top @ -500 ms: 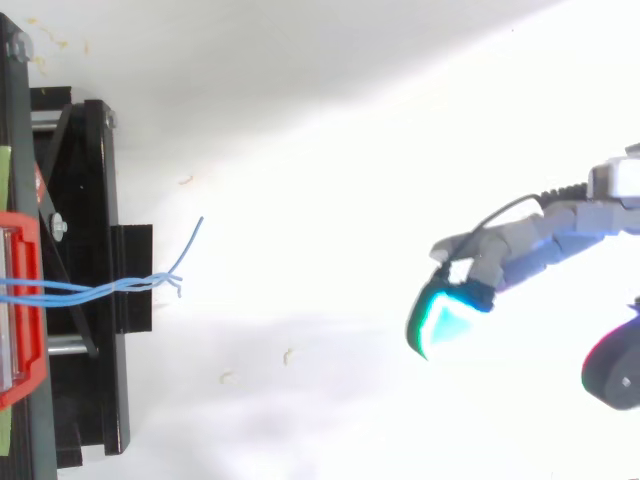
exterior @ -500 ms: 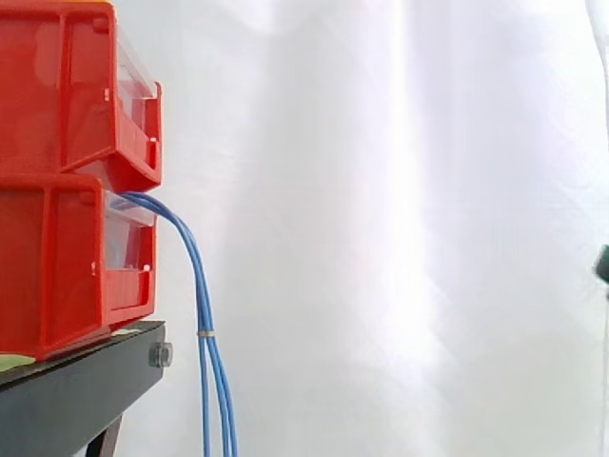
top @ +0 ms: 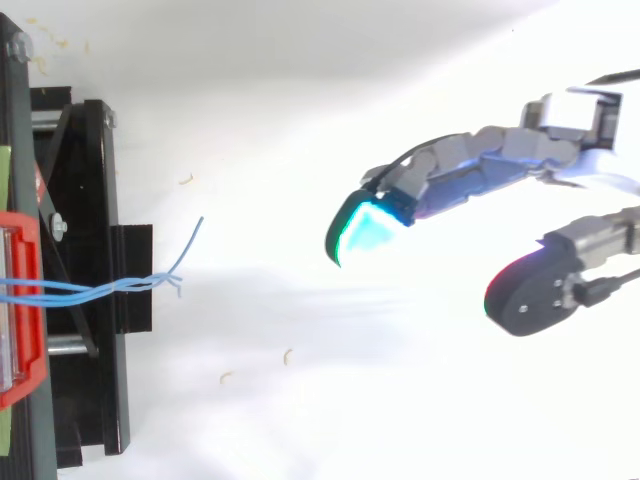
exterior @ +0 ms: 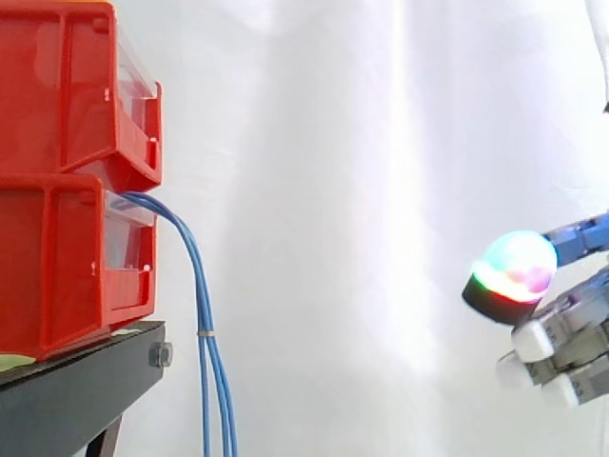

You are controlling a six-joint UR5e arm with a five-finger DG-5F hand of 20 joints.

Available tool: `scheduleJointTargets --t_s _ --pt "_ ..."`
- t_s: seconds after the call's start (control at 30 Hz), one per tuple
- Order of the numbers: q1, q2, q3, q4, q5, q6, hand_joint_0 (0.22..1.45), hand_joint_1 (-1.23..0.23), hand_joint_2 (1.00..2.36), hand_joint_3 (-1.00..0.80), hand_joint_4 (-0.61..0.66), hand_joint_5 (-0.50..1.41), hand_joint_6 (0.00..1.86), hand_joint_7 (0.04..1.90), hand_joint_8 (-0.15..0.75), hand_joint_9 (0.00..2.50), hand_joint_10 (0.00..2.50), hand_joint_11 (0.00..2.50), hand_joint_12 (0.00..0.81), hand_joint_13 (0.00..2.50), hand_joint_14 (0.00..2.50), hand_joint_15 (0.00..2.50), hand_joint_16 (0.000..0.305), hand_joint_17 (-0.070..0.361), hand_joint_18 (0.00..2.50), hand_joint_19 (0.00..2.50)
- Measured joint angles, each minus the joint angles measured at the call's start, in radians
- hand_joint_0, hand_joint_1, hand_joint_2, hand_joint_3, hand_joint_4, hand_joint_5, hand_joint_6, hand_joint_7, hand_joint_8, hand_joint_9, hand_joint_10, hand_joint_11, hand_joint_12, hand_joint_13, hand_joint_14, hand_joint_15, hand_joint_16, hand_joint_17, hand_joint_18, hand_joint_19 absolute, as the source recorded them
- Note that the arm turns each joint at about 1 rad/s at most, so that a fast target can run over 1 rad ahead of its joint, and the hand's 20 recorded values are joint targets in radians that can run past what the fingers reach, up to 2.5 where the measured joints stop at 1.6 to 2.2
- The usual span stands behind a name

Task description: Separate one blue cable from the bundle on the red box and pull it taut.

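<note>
The blue cables (exterior: 203, 305) come out of the front of the lower red bin (exterior: 57, 267), arch over its lip and hang straight down in a tight bundle just past the edge of the black stand (exterior: 86, 386). A thin pale band (exterior: 204, 333) circles the bundle at about the level of the stand's top. From above, the cables (top: 100, 290) run out together from the bin across the stand and cross one another near their ends. There a loose strand (top: 192, 240) splays away from the others. An upper red bin (exterior: 67, 86) sits stacked on the lower one, and the white curtain (exterior: 362, 190) hangs behind it all.

The hand (exterior: 566, 338) is well apart from the cables, over toward the right, with nothing but open air between them. Its fingers are stretched out toward the bins and the leading fingertip pad (top: 362, 230) glows cyan-green from above; from the side it (exterior: 512, 268) shows green and pink. The thumb (top: 530, 298) stands clear of the fingers with a wide gap between. The hand is spread, holding nothing and touching nothing.
</note>
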Motion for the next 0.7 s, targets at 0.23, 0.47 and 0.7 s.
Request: scheduleJointTargets --t_s 0.23,0.47,0.7 --pt "0.002 -0.070 0.025 0.100 0.030 -0.008 0.50 -0.55 1.00 -0.50 0.23 -0.21 0.50 0.71 0.312 0.55 0.00 0.13 0.379 0.25 0.00 0.04 0.058 0.132 0.24 0.12" --pt "0.001 -0.126 0.063 0.136 0.097 -0.055 0.50 -0.55 1.00 -0.50 0.24 -0.20 0.50 0.71 0.312 0.55 0.01 0.13 0.379 0.22 0.00 0.04 0.058 0.131 0.21 0.12" --pt "-0.007 -0.214 0.158 0.131 0.120 -0.062 0.50 -0.55 1.00 -0.50 0.25 -0.20 0.50 0.72 0.313 0.55 0.00 0.14 0.379 0.21 0.00 0.04 0.058 0.131 0.20 0.12"
